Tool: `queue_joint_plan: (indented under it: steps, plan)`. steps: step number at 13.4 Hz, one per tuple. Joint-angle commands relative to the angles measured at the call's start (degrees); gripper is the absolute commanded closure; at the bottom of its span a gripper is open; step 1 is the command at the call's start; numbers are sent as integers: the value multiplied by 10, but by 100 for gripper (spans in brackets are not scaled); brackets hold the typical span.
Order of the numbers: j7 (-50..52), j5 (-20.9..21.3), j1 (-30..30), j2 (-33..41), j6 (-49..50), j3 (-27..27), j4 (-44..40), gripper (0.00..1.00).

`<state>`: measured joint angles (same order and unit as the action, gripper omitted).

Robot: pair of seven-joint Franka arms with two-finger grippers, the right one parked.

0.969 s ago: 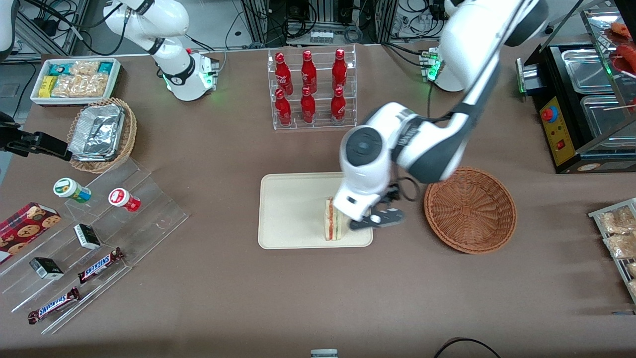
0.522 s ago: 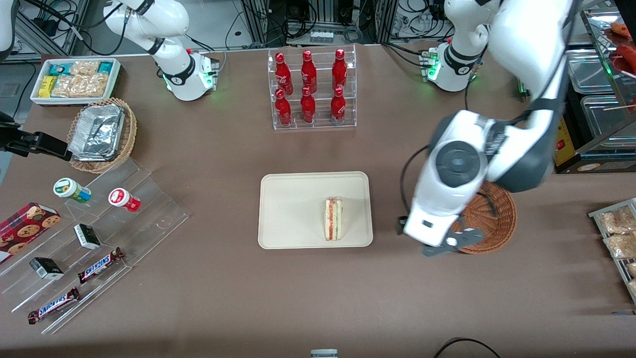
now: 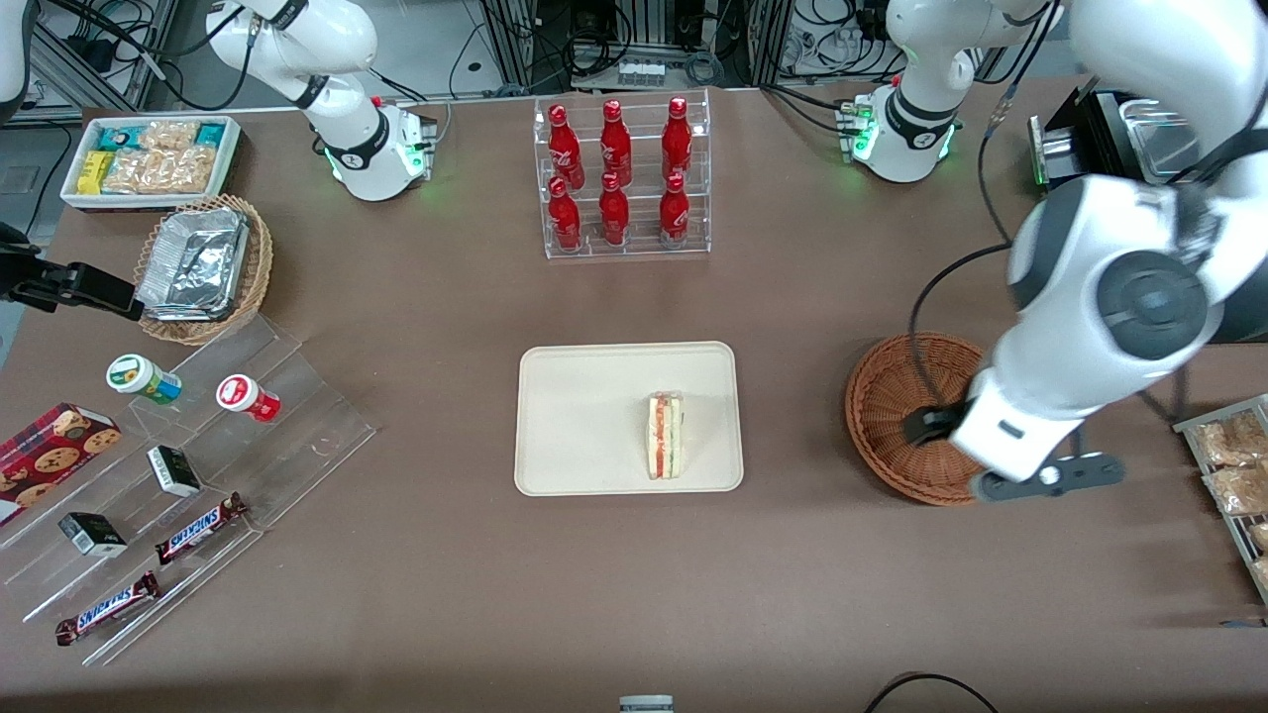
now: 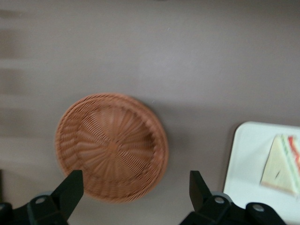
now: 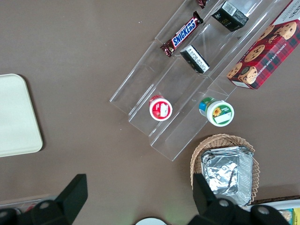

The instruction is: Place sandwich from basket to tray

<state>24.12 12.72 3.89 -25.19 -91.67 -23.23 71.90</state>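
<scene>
The sandwich (image 3: pixel 666 436) stood on edge on the tray (image 3: pixel 584 416), in the part nearest the basket (image 3: pixel 892 416). The gripper (image 4: pixel 136 199) hung above the basket's edge toward the working arm's end of the table, fingers (image 4: pixel 70 190) spread wide, grasping nothing. The basket held nothing.

A clear rack (image 3: pixel 622 178) held six red bottles; two Snickers bars (image 3: pixel 201 527), small cups (image 3: pixel 145 379) and a cookie box (image 3: pixel 52 458) lay toward the parked arm's end

sandwich (image 3: pixel 666 436): on edge, on tray (image 3: pixel 584 416) | basket (image 3: pixel 897 416): empty | gripper (image 4: pixel 136 199): above basket
</scene>
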Motion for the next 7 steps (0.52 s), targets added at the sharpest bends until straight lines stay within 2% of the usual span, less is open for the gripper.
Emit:
queue_joint_plan:
  steps: [1,3,5,7]
  plan:
    - [-54,-38,42,51,46,-4,31,0]
    - [-89,-46,58,79,96,-4,34,0]
    - [-109,-72,78,108,144,-3,35,0]
    - [-150,-75,93,142,193,0,44,0]
